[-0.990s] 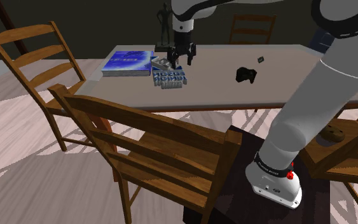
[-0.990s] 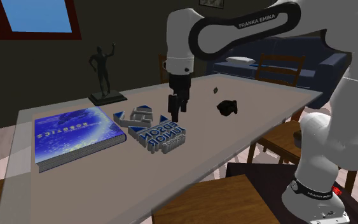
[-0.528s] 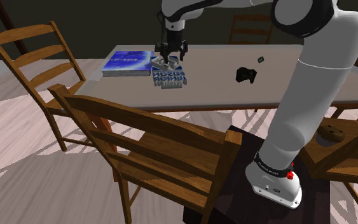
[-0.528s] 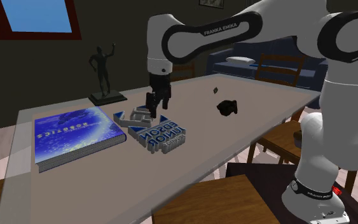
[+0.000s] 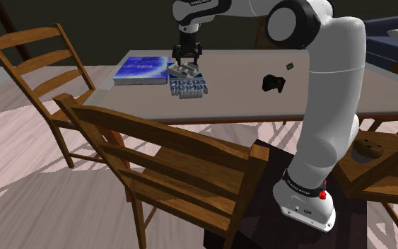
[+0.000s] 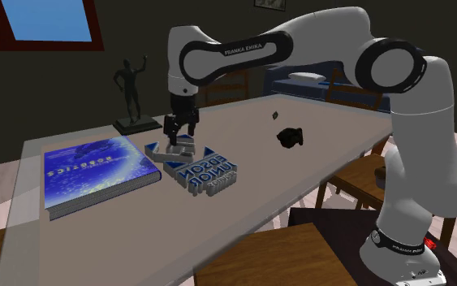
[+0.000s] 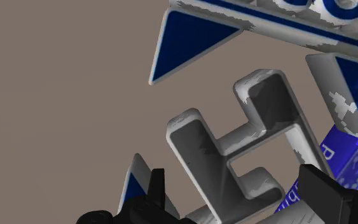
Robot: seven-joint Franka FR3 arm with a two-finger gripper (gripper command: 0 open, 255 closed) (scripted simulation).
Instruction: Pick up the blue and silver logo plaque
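Note:
The blue and silver logo plaque [image 5: 187, 83] lies flat on the tan table [image 5: 261, 106], raised silver letters with blue triangles [image 6: 196, 167]. My black gripper [image 5: 186, 62] hangs low over the plaque's far end, beside the blue book [image 5: 143, 69]. In the second exterior view the gripper [image 6: 178, 135] points straight down at the silver piece nearest the statue. In the wrist view the gripper [image 7: 238, 200] is open. Its fingers [image 7: 153, 191] stand either side of a silver H-shaped letter [image 7: 234, 153], not clasping it.
A blue book [image 6: 92, 171] lies close to the plaque, with a dark figure statue [image 6: 133, 93] behind it. A black lump [image 5: 273, 83] and a small dark chip [image 5: 290, 66] sit farther along the table. Wooden chairs [image 5: 155, 152] line the near side.
The arm has swung toward the shoulder view's left, from beside the plaque to over its far end, and the gripper has come down closer to the silver letters.

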